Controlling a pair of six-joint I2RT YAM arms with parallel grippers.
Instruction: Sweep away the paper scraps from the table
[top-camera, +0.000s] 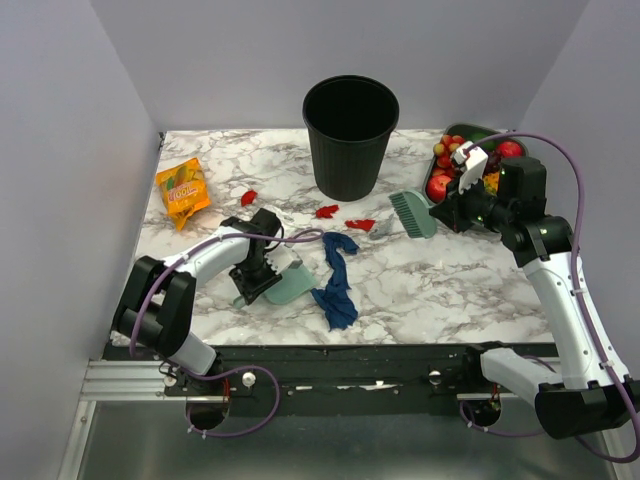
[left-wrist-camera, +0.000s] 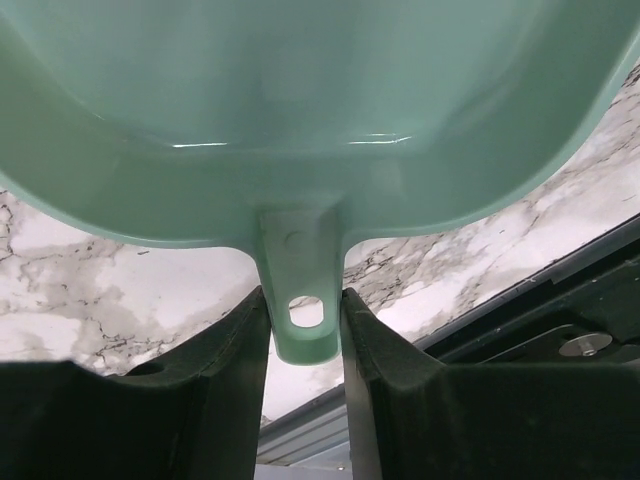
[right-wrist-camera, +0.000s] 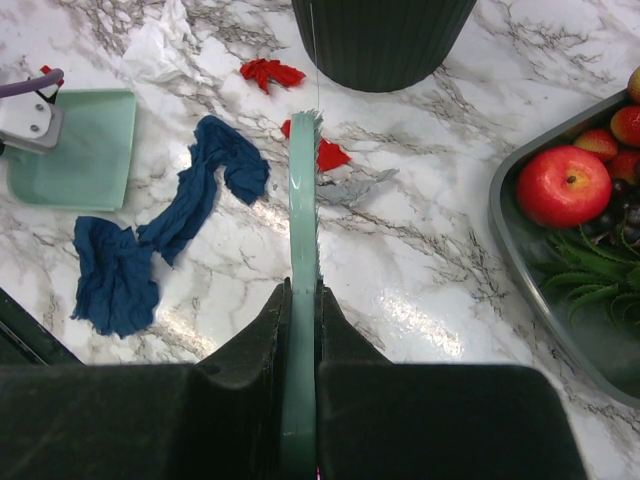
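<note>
- Left gripper, arm bent low, pinches the teal dustpan by its handle.
- Right gripper, arm stretched forward, clamps a teal brush; red paper scraps lie just ahead.

We see the bin at the table's back middle, scraps before it, the cloth nearer, the dustpan left of the cloth, the packet far left, and the brush and tray right.

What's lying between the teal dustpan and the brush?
The dark blue cloth lies between dustpan and brush; the right wrist view shows it best.
</note>
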